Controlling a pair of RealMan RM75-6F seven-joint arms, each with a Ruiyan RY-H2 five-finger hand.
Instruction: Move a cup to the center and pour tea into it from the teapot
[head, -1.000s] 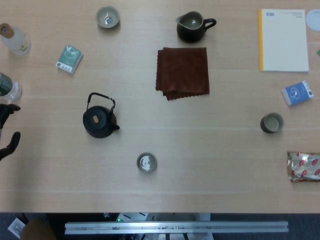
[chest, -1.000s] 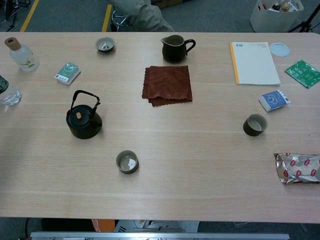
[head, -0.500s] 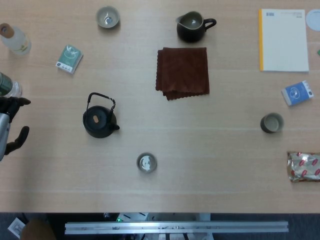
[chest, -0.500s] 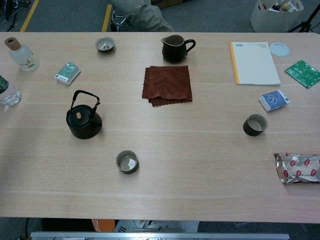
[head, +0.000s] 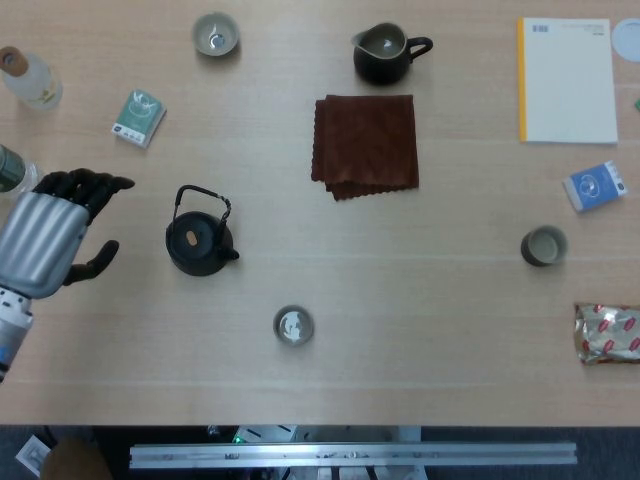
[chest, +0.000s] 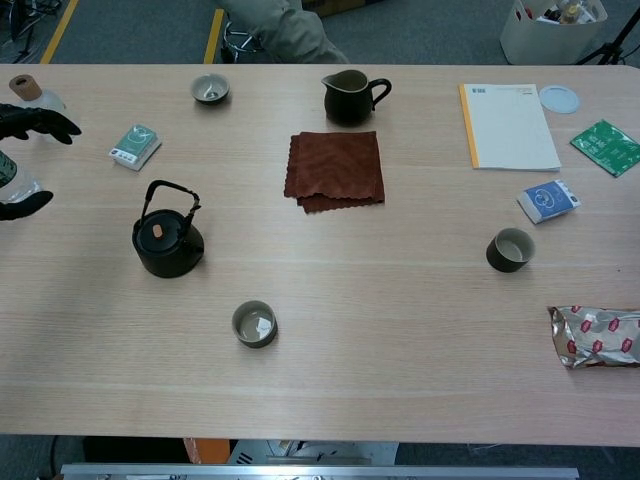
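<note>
Silver-backed left hand (head: 48, 243) hovers open, fingers apart, holding nothing. Teapot (head: 200, 240) stands just right of its fingertips, untouched; cup (head: 293, 325) sits further right, nearer the table edge.

The head view looks straight down on the table (head: 450, 300) from high above. The chest view sits lower at the near edge, facing slantwise across to the floor beyond. Both share part of the tabletop, from teapot (head: 200, 240) (chest: 167, 243) to notebook (head: 567, 80) (chest: 508, 126).

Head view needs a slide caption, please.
Open left hand beside the black teapot; cups untouched.
</note>
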